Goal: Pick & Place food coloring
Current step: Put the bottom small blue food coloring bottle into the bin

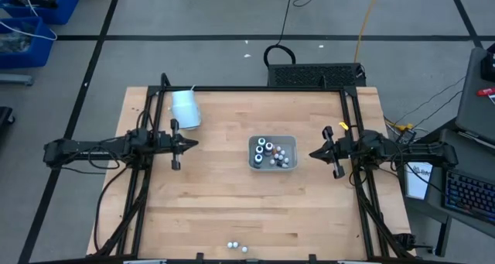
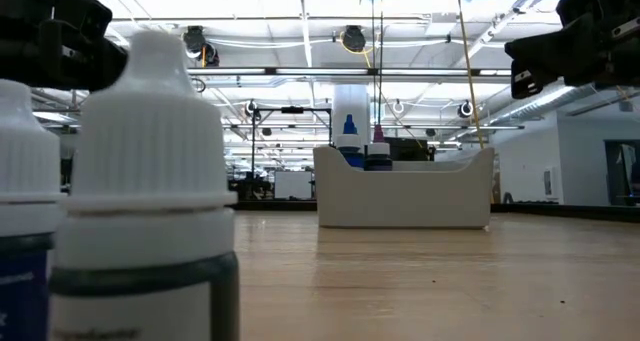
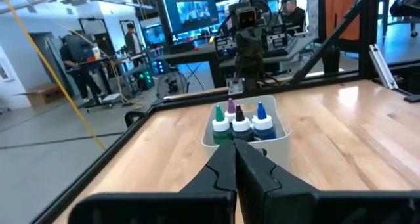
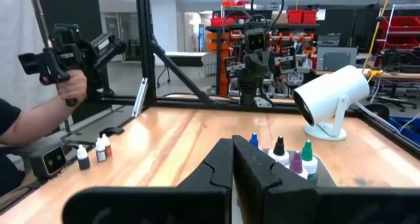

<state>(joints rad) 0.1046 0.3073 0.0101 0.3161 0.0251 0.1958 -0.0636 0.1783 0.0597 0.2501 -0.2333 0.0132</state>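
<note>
Nearest the low camera, two food coloring bottles (image 2: 150,181) are cut off by the frame edge; only ribbed white caps and dark bodies can be made out, and their labels cannot be read. From above they are seen as small white dots (image 1: 237,246) at the near edge of the tabletop (image 1: 216,210), well apart from both pincers.

The left pincer (image 1: 193,144) is held above the tabletop with its fingers pressed together, nothing pinched. Straight ahead of it, a grey tray (image 1: 272,153) is seen, holding the other food coloring bottles (image 3: 240,122): dark round bodies with white collars and green, purple, black and blue tips. Lower parts of these bottles are hidden behind the tray wall, and their count is hard to settle.

The right pincer (image 1: 313,153) is likewise pressed together and empty, just beyond the tray on its far side, facing the left one.

Beside the left pincer a white cylindrical device on a stand (image 1: 186,108) is placed. A person's hand (image 4: 69,89) gripping a black controller is seen past the tabletop edge.
</note>
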